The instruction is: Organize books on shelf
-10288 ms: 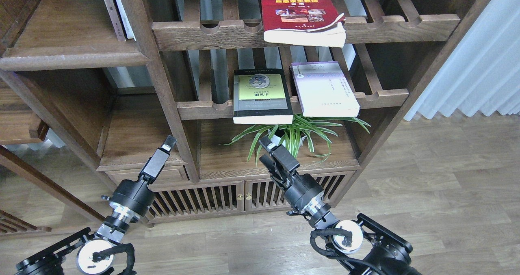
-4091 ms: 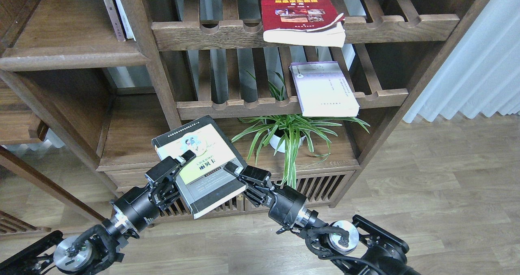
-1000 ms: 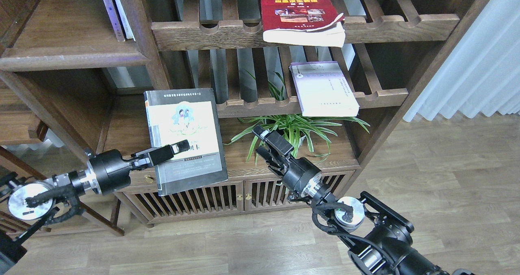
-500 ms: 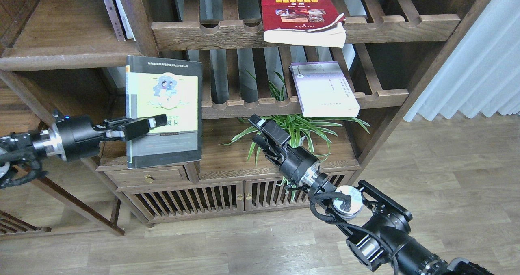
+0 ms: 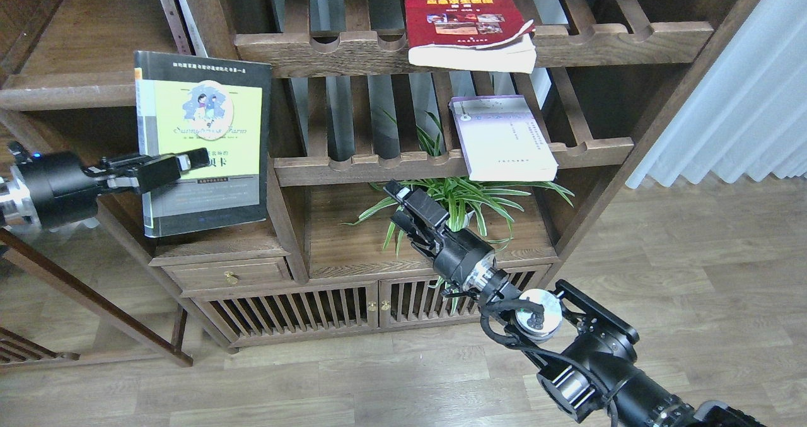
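Note:
My left gripper [image 5: 179, 163] is shut on the black-edged book with the yellow-green cover [image 5: 205, 115] and holds it upright, cover toward me, in front of the left bay of the bookcase. The solid dark-brown shelf [image 5: 69, 89] is just behind and left of the book's top. The pale lavender-white book [image 5: 502, 137] lies flat on the lower slatted rack. The thick red book [image 5: 470, 26] lies flat on the upper slatted rack. My right gripper [image 5: 398, 197] is empty, low in front of the plant; its fingers look close together.
Two thin books [image 5: 179, 7] stand upright at the right end of the solid shelf. A potted spider plant [image 5: 451, 203] sits under the lower rack. A slatted cabinet [image 5: 328, 310] is below, a white curtain [image 5: 744, 99] at the right.

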You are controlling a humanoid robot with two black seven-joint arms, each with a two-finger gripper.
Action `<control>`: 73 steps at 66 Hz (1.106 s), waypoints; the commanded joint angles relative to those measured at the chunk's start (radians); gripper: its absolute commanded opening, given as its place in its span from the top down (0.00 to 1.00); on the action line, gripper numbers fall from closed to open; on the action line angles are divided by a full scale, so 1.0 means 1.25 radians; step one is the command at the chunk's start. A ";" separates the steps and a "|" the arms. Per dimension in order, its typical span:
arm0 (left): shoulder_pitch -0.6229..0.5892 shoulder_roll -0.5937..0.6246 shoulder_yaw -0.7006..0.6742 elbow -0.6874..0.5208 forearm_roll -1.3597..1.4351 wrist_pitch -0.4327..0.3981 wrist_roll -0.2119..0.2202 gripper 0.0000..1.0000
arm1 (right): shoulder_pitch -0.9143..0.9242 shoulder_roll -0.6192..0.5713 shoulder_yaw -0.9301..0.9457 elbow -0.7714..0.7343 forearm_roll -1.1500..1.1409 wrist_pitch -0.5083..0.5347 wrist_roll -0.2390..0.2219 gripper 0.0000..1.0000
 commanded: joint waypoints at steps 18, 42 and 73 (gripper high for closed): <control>0.000 0.076 -0.034 0.026 -0.076 0.000 -0.003 0.94 | -0.003 0.000 -0.006 0.000 -0.002 0.001 -0.001 0.02; -0.053 0.050 -0.087 0.089 -0.074 0.000 -0.001 0.96 | -0.001 0.000 -0.008 0.000 -0.024 0.002 -0.001 0.02; -0.173 -0.032 -0.099 0.188 -0.036 0.000 0.000 1.00 | -0.002 0.000 -0.015 0.000 -0.042 0.004 -0.001 0.02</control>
